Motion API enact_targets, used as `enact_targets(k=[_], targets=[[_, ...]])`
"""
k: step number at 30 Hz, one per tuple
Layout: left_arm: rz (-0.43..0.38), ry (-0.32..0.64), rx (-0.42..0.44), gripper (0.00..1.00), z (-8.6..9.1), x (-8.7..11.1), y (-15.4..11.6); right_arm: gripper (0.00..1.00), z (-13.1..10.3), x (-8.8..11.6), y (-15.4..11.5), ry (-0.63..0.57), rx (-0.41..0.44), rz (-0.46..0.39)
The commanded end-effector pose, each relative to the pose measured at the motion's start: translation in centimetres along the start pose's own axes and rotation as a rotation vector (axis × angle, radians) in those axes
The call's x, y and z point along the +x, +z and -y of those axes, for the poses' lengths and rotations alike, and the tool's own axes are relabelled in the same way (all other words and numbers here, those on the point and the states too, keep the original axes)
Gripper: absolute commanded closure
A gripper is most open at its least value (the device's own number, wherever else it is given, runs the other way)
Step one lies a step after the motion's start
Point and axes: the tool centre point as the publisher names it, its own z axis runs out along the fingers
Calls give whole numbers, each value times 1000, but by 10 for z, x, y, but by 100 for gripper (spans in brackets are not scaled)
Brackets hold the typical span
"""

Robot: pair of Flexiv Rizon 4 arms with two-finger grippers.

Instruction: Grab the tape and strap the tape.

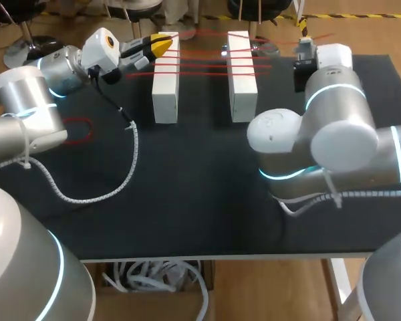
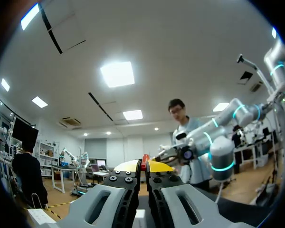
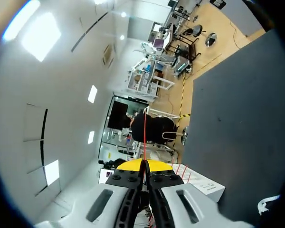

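Two white blocks (image 1: 166, 80) (image 1: 242, 77) stand upright on the black table (image 1: 187, 187). Thin red tape (image 1: 204, 60) is stretched between them in several strands. My left gripper (image 1: 159, 45) hovers at the left block's far end, shut on the tape; a red bit (image 2: 144, 160) shows between its yellow tips (image 2: 143, 166). My right gripper (image 3: 143, 165) is shut on a strand of red tape (image 3: 144, 137) that runs straight ahead from its tips. In the head view its fingers show just left of the right arm's white wrist (image 1: 317, 63), beyond the right block.
A loose red loop (image 1: 80, 130) lies on the table by the left arm. A white coiled cable (image 1: 117, 184) from the left arm trails across the table's left half. One white block (image 3: 199, 180) shows beside the right gripper.
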Motion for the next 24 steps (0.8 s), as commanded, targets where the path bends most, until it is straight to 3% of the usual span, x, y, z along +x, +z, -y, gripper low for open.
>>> enact_targets(k=[1, 15, 21, 24], targets=[[1, 1, 2, 100, -1, 0, 0, 100, -9, 0, 0, 0, 49, -1], [1, 1, 2, 100, -1, 0, 0, 100, -9, 0, 0, 0, 49, -1], [17, -107, -608, 100, -1, 4, 0, 100, -9, 0, 0, 0, 49, -1], [45, -96, -867, 100, 1, 8, -1, 100, -9, 0, 0, 0, 49, -1]])
